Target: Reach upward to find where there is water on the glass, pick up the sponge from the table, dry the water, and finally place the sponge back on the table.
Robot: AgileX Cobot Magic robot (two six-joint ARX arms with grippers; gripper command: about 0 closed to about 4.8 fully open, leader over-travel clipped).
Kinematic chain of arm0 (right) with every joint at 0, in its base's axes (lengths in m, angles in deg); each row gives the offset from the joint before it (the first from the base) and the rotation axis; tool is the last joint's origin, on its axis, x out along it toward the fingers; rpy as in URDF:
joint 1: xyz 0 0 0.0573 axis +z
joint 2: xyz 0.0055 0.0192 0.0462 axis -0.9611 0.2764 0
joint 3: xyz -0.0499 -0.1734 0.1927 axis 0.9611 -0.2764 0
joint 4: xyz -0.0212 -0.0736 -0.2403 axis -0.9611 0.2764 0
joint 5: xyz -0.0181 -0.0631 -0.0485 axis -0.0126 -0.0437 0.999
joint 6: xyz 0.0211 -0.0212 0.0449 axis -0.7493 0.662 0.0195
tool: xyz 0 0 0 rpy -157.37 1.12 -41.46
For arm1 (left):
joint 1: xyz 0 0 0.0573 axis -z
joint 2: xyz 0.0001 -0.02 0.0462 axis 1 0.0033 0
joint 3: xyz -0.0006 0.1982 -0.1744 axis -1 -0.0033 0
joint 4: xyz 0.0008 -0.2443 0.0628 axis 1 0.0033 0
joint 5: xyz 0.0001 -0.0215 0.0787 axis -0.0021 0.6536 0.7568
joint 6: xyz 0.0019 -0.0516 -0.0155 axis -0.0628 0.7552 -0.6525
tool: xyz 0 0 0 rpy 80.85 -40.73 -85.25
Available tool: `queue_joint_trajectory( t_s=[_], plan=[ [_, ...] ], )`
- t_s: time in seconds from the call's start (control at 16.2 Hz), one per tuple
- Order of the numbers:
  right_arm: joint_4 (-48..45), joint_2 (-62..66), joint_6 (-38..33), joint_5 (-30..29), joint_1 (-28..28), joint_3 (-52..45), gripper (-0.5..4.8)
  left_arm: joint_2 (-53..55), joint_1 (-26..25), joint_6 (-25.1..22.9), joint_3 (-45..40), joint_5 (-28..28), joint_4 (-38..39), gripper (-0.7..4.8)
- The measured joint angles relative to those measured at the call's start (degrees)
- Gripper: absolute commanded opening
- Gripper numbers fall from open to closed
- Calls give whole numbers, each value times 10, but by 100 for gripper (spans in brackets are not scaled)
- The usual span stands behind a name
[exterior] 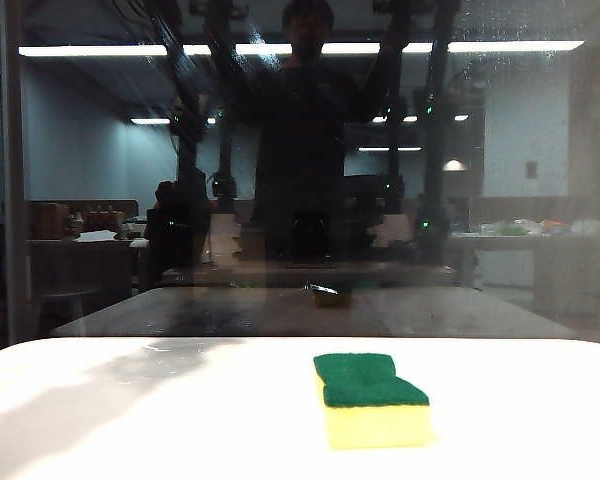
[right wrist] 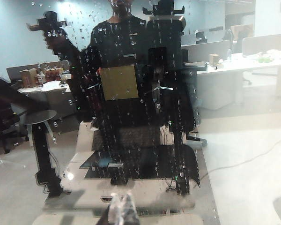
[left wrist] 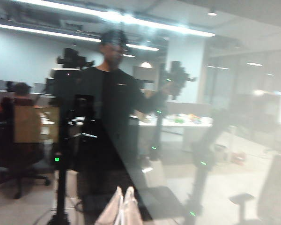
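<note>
The sponge (exterior: 370, 400), yellow foam with a dark green top, lies flat on the white table (exterior: 130, 420), right of the middle, with nothing touching it. Behind the table stands the glass (exterior: 540, 200), dark and reflective. Water shows on it as faint streaks (exterior: 205, 60) in the exterior view. In the right wrist view it shows as many small droplets (right wrist: 107, 98). My right gripper (right wrist: 122, 197) is shut and empty and points at the wet pane. My left gripper (left wrist: 123, 190) is shut and empty too, and faces the glass (left wrist: 234, 140). Neither gripper shows directly in the exterior view.
A dark vertical frame bar (exterior: 12, 170) edges the pane on the left. The glass dimly mirrors the white table. The pane mirrors a person (exterior: 305, 130), the robot's arms and long ceiling light strips (exterior: 500, 46).
</note>
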Motion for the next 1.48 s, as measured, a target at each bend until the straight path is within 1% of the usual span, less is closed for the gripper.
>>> queue_joint_trajectory(
  t_s=[0.06,0.18,0.31,0.43,0.49,0.62,0.68,0.74,0.8,0.92,0.99,1.11,1.23,1.29,1.36,1.42,1.48],
  plan=[
    [0,0,0,-3,0,0,-1,0,0,0,0,-4,2,-6],
    [1,0,0,-47,0,0,-1,0,0,0,0,-16,11,-6],
    [1,-1,0,-91,0,0,-1,0,0,0,0,-54,12,-6],
    [1,-1,0,-173,0,0,-1,0,0,0,0,-117,12,-6],
    [0,-1,0,-212,0,0,-1,0,0,0,0,-139,12,-6],
    [-14,-1,0,-331,0,0,-1,0,0,0,0,-228,12,-6],
    [-23,-1,-1,-374,0,1,-1,0,0,0,0,-266,12,-6],
    [-36,-1,-17,-446,0,1,-1,0,0,0,0,-340,8,-6],
    [-44,-1,-35,-489,0,1,-1,0,0,0,0,-385,6,-6],
    [-50,-2,-44,-526,0,1,-1,0,0,7,0,-463,5,-6],
    [-52,-2,-46,-548,0,1,-1,0,0,27,0,-500,2,-6],
    [-62,-2,-49,-584,0,1,-1,0,0,42,0,-537,1,-6],
    [-75,-2,-56,-606,0,1,-1,0,0,52,0,-560,-2,-6],
    [-78,-3,-58,-609,0,1,-2,0,0,54,0,-562,-5,-6],
    [-81,-3,-58,-609,0,1,-1,0,0,54,0,-558,-11,-6],
    [-82,-3,-58,-609,0,1,-2,0,0,54,0,-542,-14,-6],
    [-83,-3,-58,-600,0,1,-1,0,0,54,0,-513,-14,-6]
  ],
)
